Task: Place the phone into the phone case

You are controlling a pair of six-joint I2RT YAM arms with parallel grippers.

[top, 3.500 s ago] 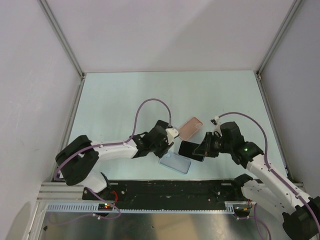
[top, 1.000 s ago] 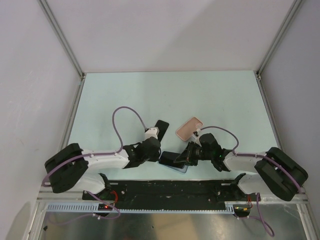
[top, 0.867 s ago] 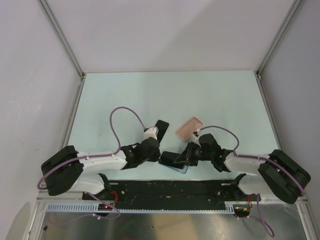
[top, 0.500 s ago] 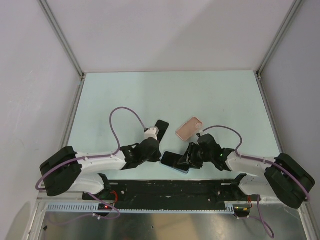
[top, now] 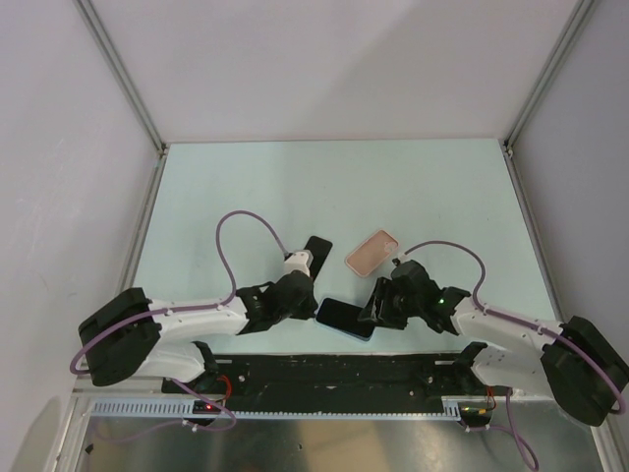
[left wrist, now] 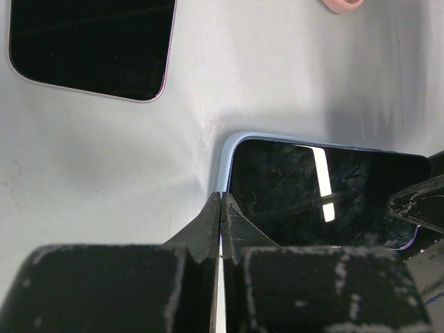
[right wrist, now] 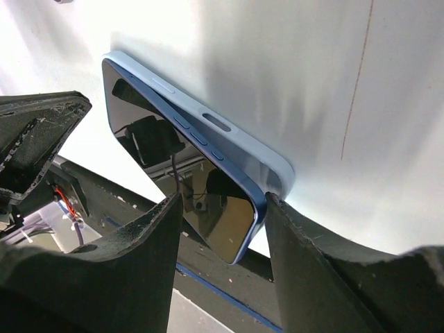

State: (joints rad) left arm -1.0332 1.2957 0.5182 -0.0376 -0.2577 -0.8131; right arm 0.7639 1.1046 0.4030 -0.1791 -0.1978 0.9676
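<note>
Down at the near edge of the table point(top: 246, 197), the phone point(top: 344, 318) lies tilted, screen up, caught between the two arms, the rim of the pale blue case under it showing round the dark glass. The left gripper point(top: 309, 309) sits at the phone's left end. The left wrist view is plain about it: both fingers are pressed tight together, no gap, nothing between them, and their joined tip rests right against the phone's short edge near a corner.

Over at the other end, the right gripper point(top: 376, 307) has its jaws set apart, with the phone's end sitting in the space between. From the right wrist camera, one finger point(right wrist: 326, 263) touches the phone's blue side edge by the corner, just past the row of side buttons. The other finger point(right wrist: 118, 263) stands on the screen side. Whether that pair is really squeezing the phone or only straddling it, I cannot tell. The glass mirrors dark shapes of the gripper.

Another phone case point(top: 371, 253), salmon pink, lies farther up the table, just beyond the right gripper and apart from the phone, while the phone is partly in the pale blue one. A black slab point(top: 315, 252) lies to the pink case's left, separate from it, beyond the left gripper. A purple cable point(top: 228, 231) loops above the left arm.
</note>
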